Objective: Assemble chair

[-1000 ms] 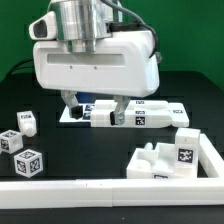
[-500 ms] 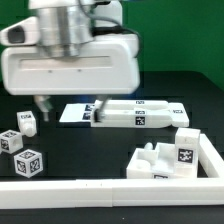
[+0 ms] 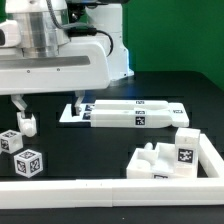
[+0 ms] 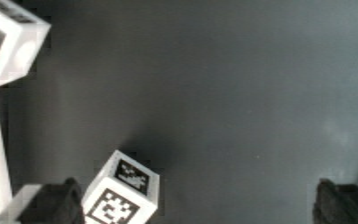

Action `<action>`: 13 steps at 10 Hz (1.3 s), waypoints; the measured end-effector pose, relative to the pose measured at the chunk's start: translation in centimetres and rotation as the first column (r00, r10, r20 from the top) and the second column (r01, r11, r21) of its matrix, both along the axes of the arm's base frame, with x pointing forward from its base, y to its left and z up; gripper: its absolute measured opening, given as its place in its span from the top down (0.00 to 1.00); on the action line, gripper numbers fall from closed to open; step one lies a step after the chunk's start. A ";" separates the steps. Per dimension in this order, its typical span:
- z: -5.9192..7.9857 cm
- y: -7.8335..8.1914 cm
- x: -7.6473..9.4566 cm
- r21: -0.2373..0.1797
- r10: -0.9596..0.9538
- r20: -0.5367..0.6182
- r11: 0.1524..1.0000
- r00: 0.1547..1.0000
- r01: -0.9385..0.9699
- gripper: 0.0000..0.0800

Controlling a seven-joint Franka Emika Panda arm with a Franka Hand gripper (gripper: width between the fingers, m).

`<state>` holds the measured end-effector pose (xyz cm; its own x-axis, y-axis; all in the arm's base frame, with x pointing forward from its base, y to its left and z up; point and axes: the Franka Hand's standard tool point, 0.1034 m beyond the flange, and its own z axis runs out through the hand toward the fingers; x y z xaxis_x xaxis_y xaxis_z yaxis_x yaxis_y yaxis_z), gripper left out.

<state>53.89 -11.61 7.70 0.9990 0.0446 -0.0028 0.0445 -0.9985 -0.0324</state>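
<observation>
My gripper (image 3: 47,104) is open and empty, low over the exterior view's left side of the table. One finger (image 3: 19,104) hangs just above a small white tagged cube leg (image 3: 27,123). Two more cube legs (image 3: 10,141) (image 3: 30,162) lie nearer the front. Long white tagged chair pieces (image 3: 135,113) lie across the middle. A pegged block (image 3: 176,150) sits in the front right corner. In the wrist view my gripper (image 4: 201,206) shows dark fingertips (image 4: 51,204) wide apart, with a cube leg (image 4: 123,188) close beside one of them. Another tagged piece (image 4: 5,42) lies farther off.
A long white border rail (image 3: 90,190) runs along the front and turns up the exterior view's right side (image 3: 211,152). The marker board (image 3: 70,114) lies flat under the end of the long pieces. The table is black.
My gripper has swung from over the long pieces in the middle to the exterior view's left, and now hangs over the cube legs. The parts have not moved.
</observation>
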 end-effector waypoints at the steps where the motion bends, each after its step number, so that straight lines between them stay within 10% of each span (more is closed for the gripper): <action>1: -0.1 -0.3 -0.2 -0.004 0.081 -0.003 0.997 0.997 -0.081 0.19; 5: -2.1 -4.4 -6.6 -0.032 0.157 -0.087 0.987 0.984 -0.160 0.19; 13: -1.9 -4.9 -6.7 -0.014 0.140 -0.103 0.990 0.985 -0.142 0.19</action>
